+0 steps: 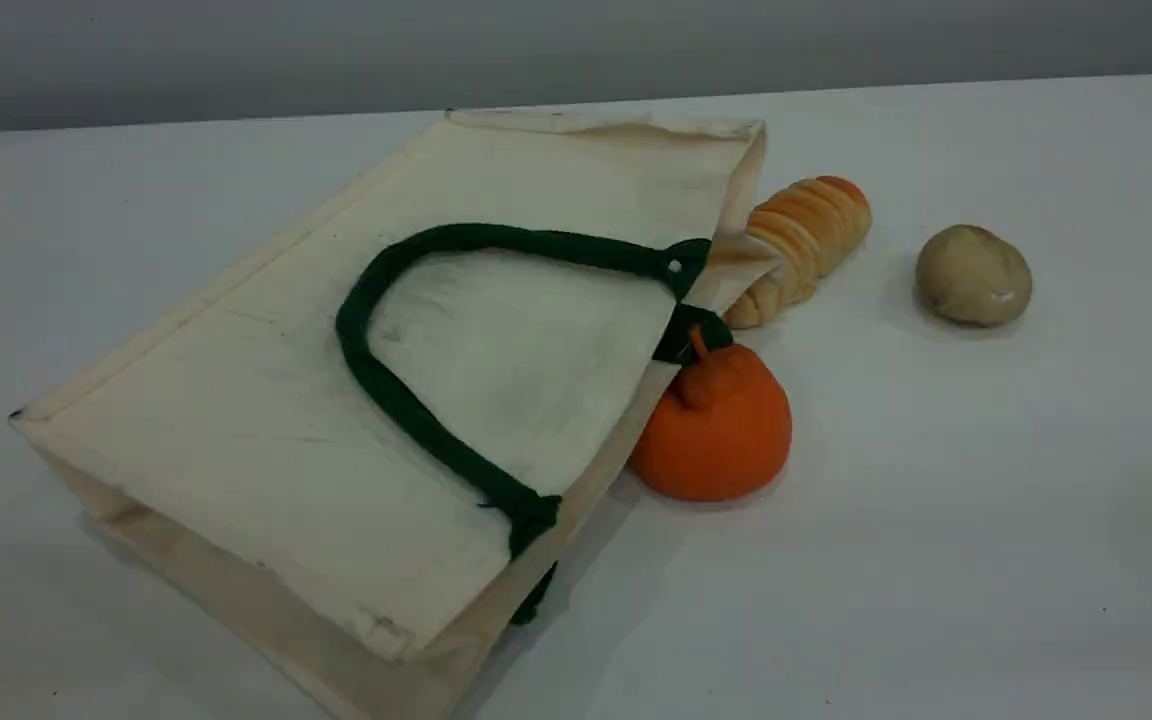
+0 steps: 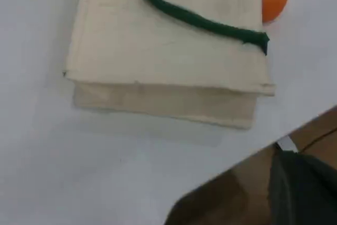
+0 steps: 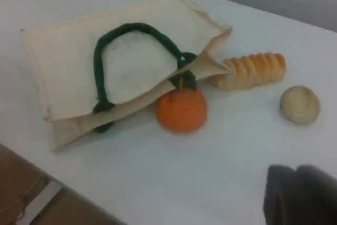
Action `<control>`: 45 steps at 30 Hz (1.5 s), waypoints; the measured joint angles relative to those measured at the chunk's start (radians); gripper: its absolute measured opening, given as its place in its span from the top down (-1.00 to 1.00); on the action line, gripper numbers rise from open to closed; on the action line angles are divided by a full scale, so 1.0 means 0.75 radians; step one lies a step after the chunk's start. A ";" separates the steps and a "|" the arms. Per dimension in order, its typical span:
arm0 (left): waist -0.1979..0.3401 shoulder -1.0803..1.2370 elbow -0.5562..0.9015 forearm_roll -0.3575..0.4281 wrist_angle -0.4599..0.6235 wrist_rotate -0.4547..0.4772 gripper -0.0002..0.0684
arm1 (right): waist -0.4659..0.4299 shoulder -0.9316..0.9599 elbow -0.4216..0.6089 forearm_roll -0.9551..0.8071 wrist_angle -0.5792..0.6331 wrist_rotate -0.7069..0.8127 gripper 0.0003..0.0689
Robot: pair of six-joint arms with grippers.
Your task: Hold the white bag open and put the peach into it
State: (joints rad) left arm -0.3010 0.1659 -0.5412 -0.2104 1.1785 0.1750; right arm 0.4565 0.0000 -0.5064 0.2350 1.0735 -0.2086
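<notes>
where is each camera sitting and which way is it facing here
Scene view: fixed, looking down at a slant across the table at the flat white bag, orange fruit, bread roll and potato-like lump; no arm shows.
Left wrist view: above the bag's bottom end, looking down; left gripper at the lower right.
Right wrist view: off the table's near edge, looking across it; right gripper at the bottom.
All three share the bag, its green handle and the orange fruit.
</notes>
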 joint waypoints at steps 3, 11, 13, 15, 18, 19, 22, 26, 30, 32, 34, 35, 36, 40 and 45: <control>0.000 0.000 0.000 0.005 -0.024 0.054 0.97 | 0.000 0.000 0.000 0.000 0.002 0.000 0.96; 0.000 0.000 0.047 0.037 -0.116 0.063 0.97 | 0.000 0.000 0.000 0.000 0.004 0.002 0.95; 0.000 0.000 0.047 0.038 -0.116 0.062 0.97 | 0.000 0.000 0.000 0.000 0.004 0.002 0.95; 0.000 0.000 0.046 0.037 -0.116 0.062 0.97 | 0.000 0.000 0.000 0.000 0.004 0.002 0.95; 0.000 0.000 0.046 0.035 -0.116 0.062 0.97 | 0.000 0.000 0.000 0.000 0.004 0.002 0.93; 0.000 0.000 0.046 0.035 -0.116 0.061 0.97 | 0.000 0.000 0.000 0.000 0.004 0.002 0.93; 0.000 0.000 0.046 0.034 -0.116 0.061 0.96 | 0.000 0.000 0.000 0.000 0.004 0.002 0.91; 0.029 0.000 0.046 0.031 -0.115 0.061 0.94 | -0.014 0.000 0.000 0.000 0.004 0.002 0.90; 0.141 -0.004 0.045 0.031 -0.114 0.061 0.93 | -0.143 0.000 0.000 0.000 0.004 0.002 0.89; 0.217 -0.022 0.045 0.031 -0.114 0.061 0.93 | -0.233 0.000 0.000 0.000 0.004 0.002 0.88; 0.285 -0.046 0.045 0.031 -0.114 0.061 0.92 | -0.321 0.000 0.000 0.000 0.004 0.002 0.88; 0.326 -0.062 0.045 0.031 -0.114 0.061 0.92 | -0.370 0.000 0.000 0.000 0.004 0.002 0.87; 0.354 -0.079 0.045 0.031 -0.114 0.061 0.92 | -0.418 0.000 0.000 0.000 0.004 0.002 0.87; 0.446 -0.155 0.045 0.031 -0.113 0.060 0.91 | -0.548 0.000 0.000 0.000 0.004 0.000 0.85; 0.454 -0.224 0.044 0.032 -0.113 0.060 0.90 | -0.598 0.000 0.000 0.002 0.004 0.000 0.84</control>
State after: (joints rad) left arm 0.0397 -0.0018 -0.5079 -0.1867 1.0942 0.2199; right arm 0.0080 0.0000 -0.5064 0.2367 1.0766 -0.2084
